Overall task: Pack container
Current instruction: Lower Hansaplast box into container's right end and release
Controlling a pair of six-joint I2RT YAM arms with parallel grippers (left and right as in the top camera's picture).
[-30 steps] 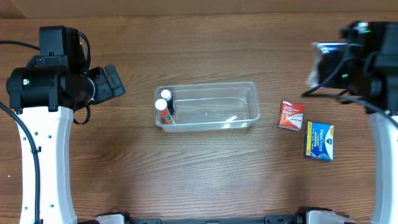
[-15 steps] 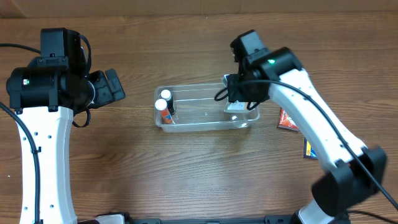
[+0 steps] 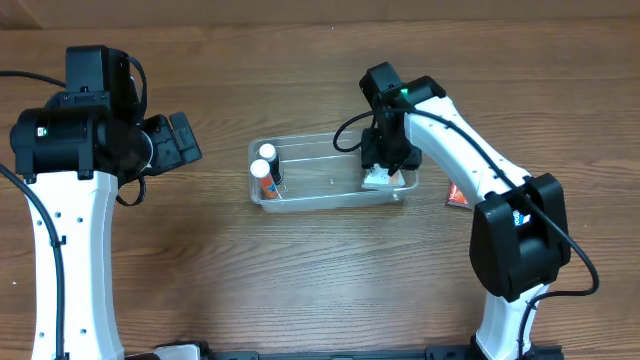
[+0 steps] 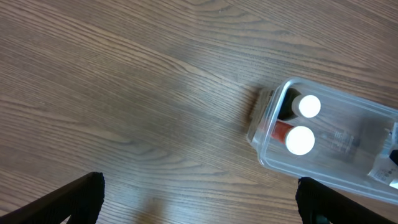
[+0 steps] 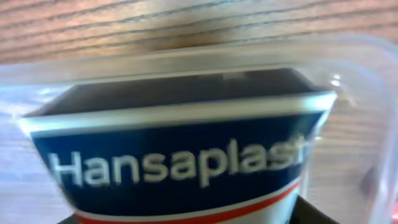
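Note:
The clear plastic container (image 3: 330,138) lies in the middle of the table. Two white-capped small bottles (image 3: 263,166) stand in its left end. My right gripper (image 3: 381,168) reaches into its right end and is shut on a white-and-blue Hansaplast plaster box (image 3: 376,181). In the right wrist view that box (image 5: 180,162) fills the frame, with the container's rim (image 5: 186,55) just behind it. My left gripper (image 4: 199,205) is open and empty, above bare table left of the container (image 4: 348,115). The bottles (image 4: 301,139) also show there.
A small red box (image 3: 453,196) lies on the table right of the container, partly hidden by my right arm. The table is brown wood all round.
My right arm came from the far right corner with the plaster box, passed over the container and lowered into its right end. The left arm has not moved.

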